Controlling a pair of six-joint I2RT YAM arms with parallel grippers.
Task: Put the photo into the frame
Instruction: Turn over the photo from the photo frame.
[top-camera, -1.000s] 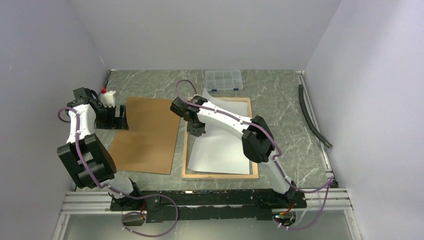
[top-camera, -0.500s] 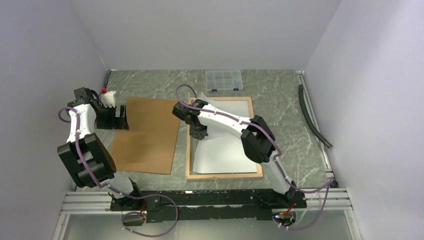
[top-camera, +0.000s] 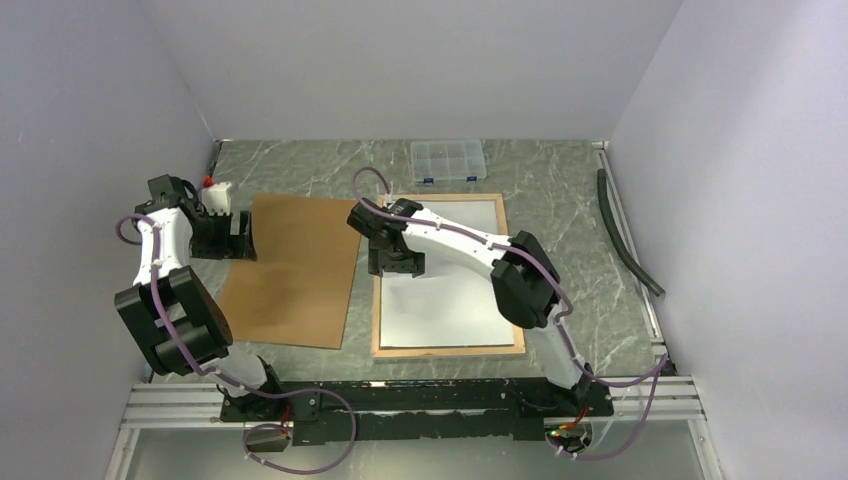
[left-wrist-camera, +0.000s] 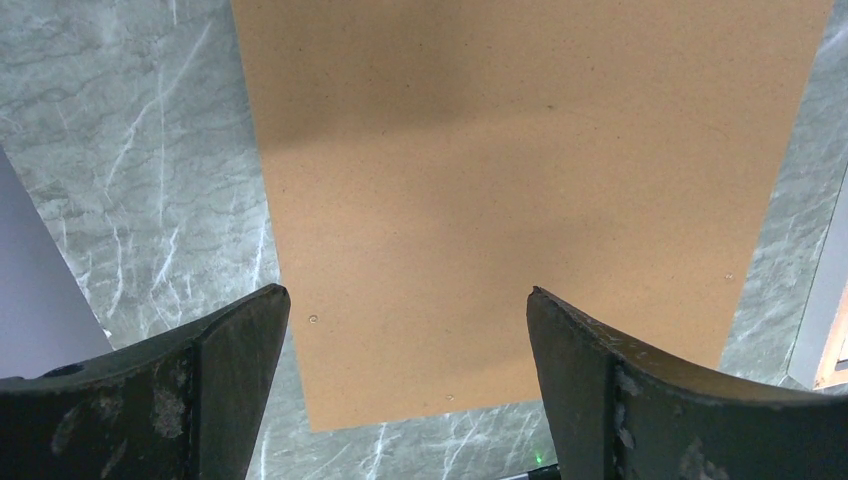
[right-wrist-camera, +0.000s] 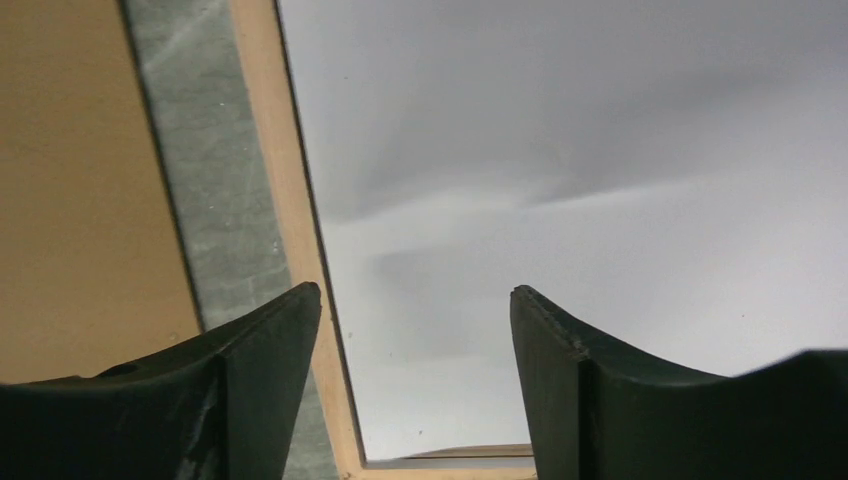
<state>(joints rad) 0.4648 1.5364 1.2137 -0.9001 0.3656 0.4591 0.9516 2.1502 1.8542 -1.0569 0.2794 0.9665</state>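
Note:
The frame (top-camera: 450, 351) lies back-up on the table, its light wood border showing. Inside the border, flat and square to it, lies the photo (top-camera: 450, 300) with its white back up. My right gripper (top-camera: 397, 265) hovers over the photo's left edge, open and holding nothing. The right wrist view shows the open right gripper (right-wrist-camera: 415, 291) above the white photo (right-wrist-camera: 560, 150), with the frame's wood border (right-wrist-camera: 285, 190) beside it. My left gripper (top-camera: 225, 238) stands open at the far left, and in its wrist view the left gripper (left-wrist-camera: 407, 292) is empty.
A brown backing board (top-camera: 290, 270) lies left of the frame, under the left gripper, and the board (left-wrist-camera: 520, 180) fills the left wrist view. A clear compartment box (top-camera: 447, 160) sits behind the frame. A black hose (top-camera: 625, 235) runs along the right wall.
My right gripper has opened and let go of the photo, which dropped from skewed, one corner over the far border, to flat inside the frame. The frame slid slightly right. The left arm stayed still.

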